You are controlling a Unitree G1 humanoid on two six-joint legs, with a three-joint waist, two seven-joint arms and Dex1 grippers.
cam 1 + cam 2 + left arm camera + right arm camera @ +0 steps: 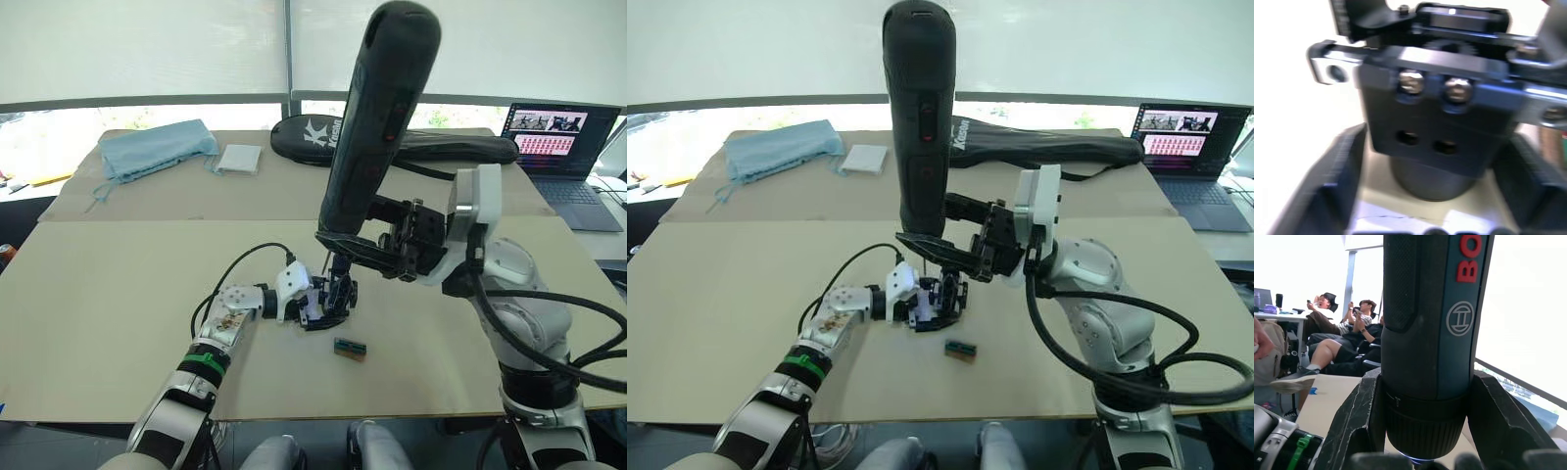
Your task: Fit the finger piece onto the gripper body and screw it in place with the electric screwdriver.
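Observation:
My left gripper is low over the table's middle, opening around the gripper body. That body is a black mechanism on a round base, with two screws in place above two open holes. Both fingers flank the base. My right gripper is shut on the electric screwdriver, a thick black cylinder with red lettering. It is held upright and leaning slightly, with its lower end straight above the gripper body. The bit tip is hidden among the black parts. I cannot tell the finger piece apart from the mechanism.
A small green-and-black block lies on the table just in front of the grippers. At the back lie a long black racket bag, a blue cloth and a white pad. A laptop stands back right. People sit behind.

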